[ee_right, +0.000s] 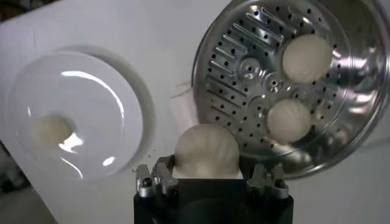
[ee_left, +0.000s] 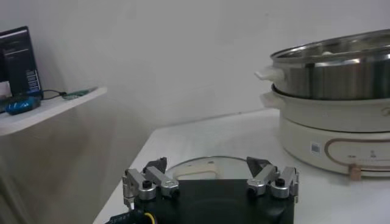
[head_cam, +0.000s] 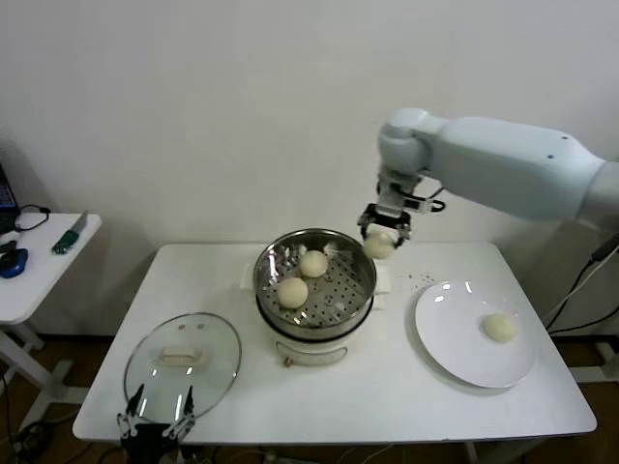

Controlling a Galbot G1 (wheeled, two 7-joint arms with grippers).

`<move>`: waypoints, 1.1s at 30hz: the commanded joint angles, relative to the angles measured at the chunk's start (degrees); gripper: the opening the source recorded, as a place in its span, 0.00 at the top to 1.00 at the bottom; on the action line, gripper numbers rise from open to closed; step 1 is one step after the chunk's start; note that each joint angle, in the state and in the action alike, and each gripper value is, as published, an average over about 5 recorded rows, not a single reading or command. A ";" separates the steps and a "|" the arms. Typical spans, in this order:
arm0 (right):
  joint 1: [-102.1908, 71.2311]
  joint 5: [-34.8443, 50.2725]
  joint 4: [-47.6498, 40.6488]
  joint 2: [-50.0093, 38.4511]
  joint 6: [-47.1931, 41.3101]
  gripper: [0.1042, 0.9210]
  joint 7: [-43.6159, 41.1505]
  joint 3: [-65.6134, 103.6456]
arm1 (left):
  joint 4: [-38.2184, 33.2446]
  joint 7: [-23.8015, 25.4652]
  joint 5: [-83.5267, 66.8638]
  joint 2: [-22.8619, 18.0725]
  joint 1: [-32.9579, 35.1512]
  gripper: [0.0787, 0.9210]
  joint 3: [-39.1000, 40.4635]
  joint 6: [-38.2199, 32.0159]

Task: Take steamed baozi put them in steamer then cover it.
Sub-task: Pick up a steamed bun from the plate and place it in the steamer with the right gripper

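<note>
Nearest the head camera, at the front edge of the white worktop [head_cam: 387, 387], the left tool [head_cam: 155, 418] hung parked with its fingers spread wide and nothing between them, just in front of the clear glass lid [head_cam: 182, 360], which lay flat on the worktop with its white handle up. In the left wrist view the same tool [ee_left: 210, 182] showed its fingertips well apart above the lid's rim [ee_left: 201, 163]. Behind the lid, near the middle of the worktop, stood the steamer [head_cam: 314, 280] on its white base, with two steamed baozi [head_cam: 293, 291] resting on its perforated floor. The right tool [head_cam: 380, 237] hovered over the steamer's right rim, its fingers closed on a third bun [head_cam: 378, 246] held in the air. From the right wrist camera, that bun [ee_right: 207, 152] sat clamped between the tool's fingers [ee_right: 159, 178], above the edge of the steamer [ee_right: 244, 73]. To the right, a flat white plate [head_cam: 455, 348] lay on the worktop carrying the fourth bun [head_cam: 499, 327]. A small side table [head_cam: 39, 266] stood to the left.
</note>
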 commanded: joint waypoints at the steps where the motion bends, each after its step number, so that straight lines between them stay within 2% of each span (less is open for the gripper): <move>1: -6.65 -11.76 0.73 11.37 9.25 0.28 1.10 3.82 | 0.16 -0.09 -0.98 0.44 0.43 0.12 -0.53 0.03; 9: -11.80 -13.15 3.89 11.75 8.77 0.28 0.99 4.06 | 0.67 -0.10 -0.85 0.45 -0.25 0.12 -0.74 0.04; 18: -12.15 -10.24 6.01 10.02 6.77 0.27 0.90 0.93 | 1.21 -0.17 -1.07 0.41 0.03 0.12 -0.79 -0.26; 33: -11.95 -9.44 5.08 9.33 4.93 0.26 0.46 0.10 | 1.70 -0.34 -1.04 0.24 -0.12 0.12 -0.76 -0.18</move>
